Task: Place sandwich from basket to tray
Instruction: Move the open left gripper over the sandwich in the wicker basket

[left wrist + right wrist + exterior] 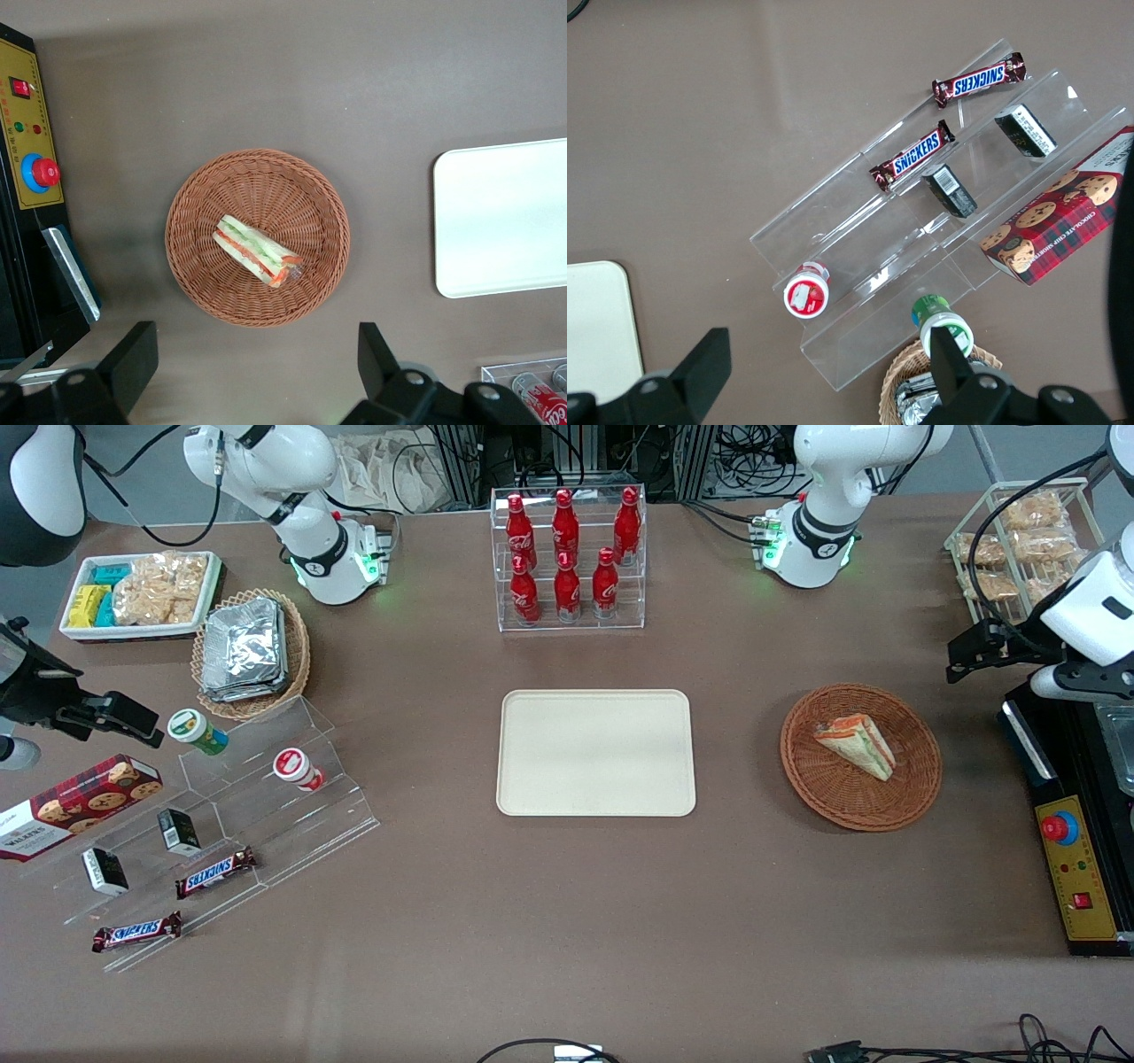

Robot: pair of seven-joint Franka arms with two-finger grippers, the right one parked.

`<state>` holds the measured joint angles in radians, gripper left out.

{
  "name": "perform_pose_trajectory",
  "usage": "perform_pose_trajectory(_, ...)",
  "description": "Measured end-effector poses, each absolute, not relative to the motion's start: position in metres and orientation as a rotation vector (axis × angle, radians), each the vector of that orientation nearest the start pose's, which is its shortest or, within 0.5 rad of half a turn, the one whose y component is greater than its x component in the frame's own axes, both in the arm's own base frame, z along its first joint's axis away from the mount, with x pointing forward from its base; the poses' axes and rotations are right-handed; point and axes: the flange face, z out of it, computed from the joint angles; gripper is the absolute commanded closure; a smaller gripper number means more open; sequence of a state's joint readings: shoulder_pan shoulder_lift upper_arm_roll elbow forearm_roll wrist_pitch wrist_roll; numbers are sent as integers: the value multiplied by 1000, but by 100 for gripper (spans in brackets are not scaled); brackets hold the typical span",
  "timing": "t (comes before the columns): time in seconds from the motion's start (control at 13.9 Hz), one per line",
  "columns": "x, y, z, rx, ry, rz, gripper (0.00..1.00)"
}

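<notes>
Sandwich lies in the round reddish-brown basket, right of centre in the front frame, toward the working arm's end of the surface. Tray sits mid-frame, apart from the basket, nothing on it.

Gripper hangs above the surface roughly over the basket; fingers spread wide, holding nothing. In the front view the gripper shows at the right edge as a dark block, too side-on to read the finger gap. Only the wrist view shows that.

Wrist view gives the cut face of the sandwich: green and orange-red layers running along its length. Its long axis is diagonal, from upper left to lower right. Front view shows the wedge from above instead, pale bread face up, with the narrow end toward the lower right of the frame.

Wrist view catches only one rounded end of the tray; the rest is cut off by the frame edge. Black control box with a red stop button is cropped at the right edge of the front frame. Cola bottles in the clear rack stand farther from the camera than the tray.
</notes>
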<state>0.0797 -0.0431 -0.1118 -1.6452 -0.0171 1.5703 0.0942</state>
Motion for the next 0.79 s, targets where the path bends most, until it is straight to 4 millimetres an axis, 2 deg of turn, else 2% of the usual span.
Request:
perform_pose_trajectory(0.29,539,-20,613,-3149,186,54,0)
perform_pose_trajectory(0.5,542,-19,605,-3152,86,80,0)
perform_pose_trajectory(0.65,545,-18,589,-3145,-38,113,0)
perform_pose_trajectory(0.79,546,-18,557,-3137,-150,111,0)
